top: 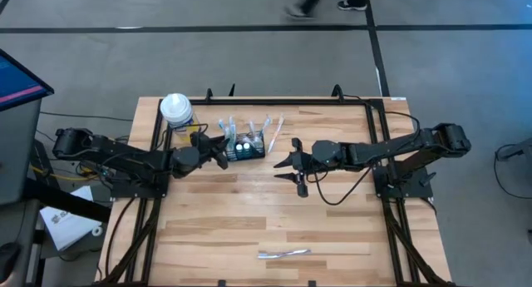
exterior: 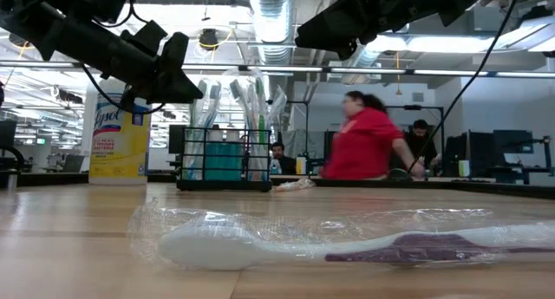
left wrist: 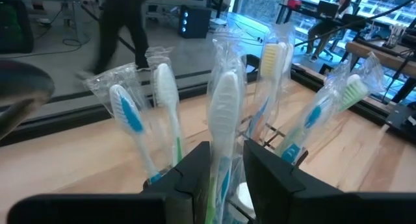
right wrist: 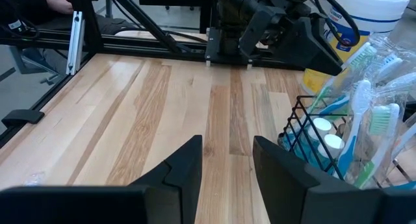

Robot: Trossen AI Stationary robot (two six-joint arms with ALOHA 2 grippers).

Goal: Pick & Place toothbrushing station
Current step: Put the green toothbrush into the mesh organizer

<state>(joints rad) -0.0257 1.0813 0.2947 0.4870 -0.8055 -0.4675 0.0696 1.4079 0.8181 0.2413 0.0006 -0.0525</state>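
The black wire-mesh caddy (top: 248, 145) stands at the table's far middle and holds several wrapped toothbrushes upright; it also shows in the low view (exterior: 224, 165) and the right wrist view (right wrist: 312, 146). My left gripper (top: 223, 148) is at the caddy's left end, part open and empty, just short of a wrapped white toothbrush (left wrist: 224, 113). My right gripper (top: 287, 164) hovers open and empty to the caddy's right (right wrist: 227, 165). Another wrapped toothbrush (top: 283, 254) lies flat near the table's front edge (exterior: 347, 243). My left gripper holds nothing; its two fingers stand apart in front of the wrapped white toothbrush, just below the head (left wrist: 224, 156). The fingers come level from the table's left and lie across it. The brush stands upright among the others; the fingers hide its lower end.
A yellow canister with a white lid (top: 176, 111) stands at the far left behind my left arm. The black table frame (top: 274, 100) runs along the far edge. Bare wood lies between the caddy and the front toothbrush. People (exterior: 364, 143) are in the room beyond.
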